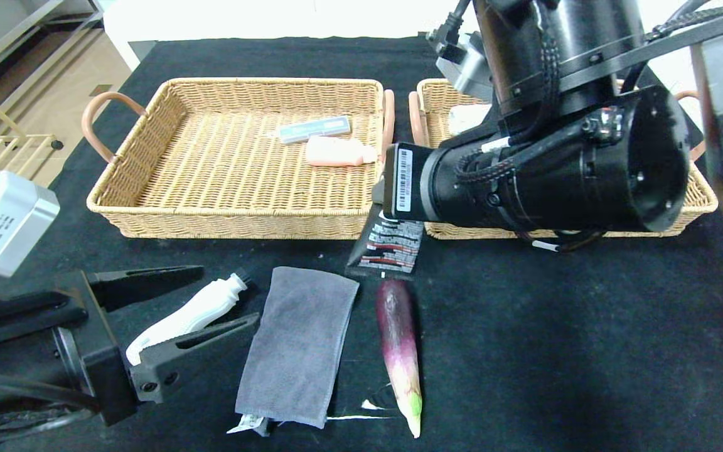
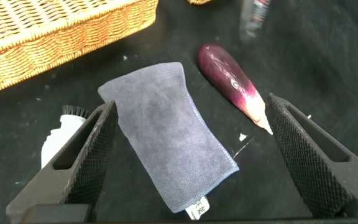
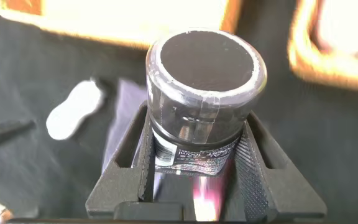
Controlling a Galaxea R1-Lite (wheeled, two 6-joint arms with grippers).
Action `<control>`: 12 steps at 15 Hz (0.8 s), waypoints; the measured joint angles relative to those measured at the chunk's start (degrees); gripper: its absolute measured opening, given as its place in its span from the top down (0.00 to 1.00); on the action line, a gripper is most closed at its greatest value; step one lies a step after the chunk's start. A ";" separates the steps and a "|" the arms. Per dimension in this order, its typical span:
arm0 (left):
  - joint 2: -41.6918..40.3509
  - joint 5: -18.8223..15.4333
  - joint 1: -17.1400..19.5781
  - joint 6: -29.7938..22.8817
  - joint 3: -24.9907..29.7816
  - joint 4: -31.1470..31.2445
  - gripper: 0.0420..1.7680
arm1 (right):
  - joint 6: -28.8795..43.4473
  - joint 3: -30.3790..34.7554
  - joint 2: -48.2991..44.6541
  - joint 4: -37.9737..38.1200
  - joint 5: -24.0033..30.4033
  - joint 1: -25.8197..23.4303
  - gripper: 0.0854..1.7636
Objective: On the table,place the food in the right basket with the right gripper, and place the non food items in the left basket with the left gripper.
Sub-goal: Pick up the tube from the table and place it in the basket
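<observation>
Between the two baskets' near edges: right gripper [image 3: 197,162] clamped on a black tube [image 1: 388,245]. At table's left front, left gripper [image 1: 211,295] jaws wide around a white brush [image 1: 186,317], beside grey cloth [image 1: 299,345] and eggplant [image 1: 399,351].

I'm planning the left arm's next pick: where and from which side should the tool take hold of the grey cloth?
The grey cloth lies flat on the table, long axis running away from the robot. Probably best: come straight down and pinch across its narrow width near the middle. The left tool is open beside it; the white brush lies to its left, the purple vegetable to its right.
</observation>
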 joint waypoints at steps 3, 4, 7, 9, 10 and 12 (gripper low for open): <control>-0.20 0.00 0.00 0.00 -0.07 -0.02 0.03 | -6.80 0.05 2.28 -10.75 -4.36 0.72 0.57; -0.24 0.06 0.02 0.06 -0.11 -0.05 0.03 | -8.73 0.17 3.19 -14.24 -5.19 0.79 0.57; -0.55 0.06 0.05 0.20 -0.07 -0.05 0.03 | -12.53 1.07 5.79 -23.45 -6.29 0.63 0.57; -0.79 0.09 0.05 0.20 -0.05 -0.05 0.03 | -15.21 1.40 7.61 -28.95 -6.34 0.09 0.57; -0.88 0.09 0.02 0.20 -0.05 -0.05 0.03 | -16.31 1.41 8.31 -30.99 -6.34 -0.06 0.57; -0.94 0.09 0.02 0.17 -0.07 -0.05 0.03 | -17.99 1.40 9.25 -33.69 -6.34 -0.20 0.57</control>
